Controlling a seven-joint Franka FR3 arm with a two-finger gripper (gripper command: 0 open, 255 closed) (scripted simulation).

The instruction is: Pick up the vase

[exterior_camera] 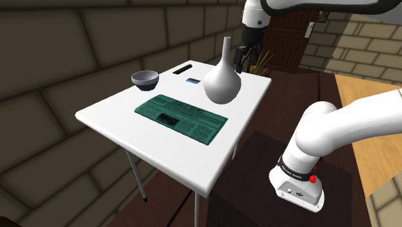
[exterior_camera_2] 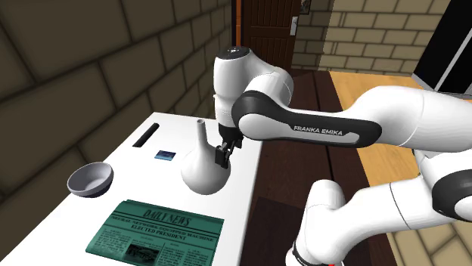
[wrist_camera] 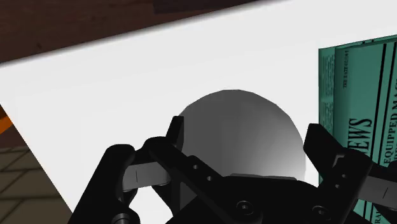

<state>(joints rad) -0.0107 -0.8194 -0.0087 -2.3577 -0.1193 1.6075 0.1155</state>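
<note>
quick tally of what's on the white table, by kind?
Vase, white: 1
Bowl, grey: 1
Newspaper, green: 1
Flat black bar: 1
Small blue card: 1
Total: 5

Colours noted: vase [exterior_camera: 221, 82] is showing plain white, shading to grey underneath; surface [exterior_camera: 122, 119] is reading white; newspaper [exterior_camera: 181, 118] is showing teal with dark print; bowl [exterior_camera: 145, 78] is appearing blue-grey; claw [exterior_camera_2: 224, 155] is showing black; wall [exterior_camera: 64, 45] is carrying a brown stone-block pattern.
</note>
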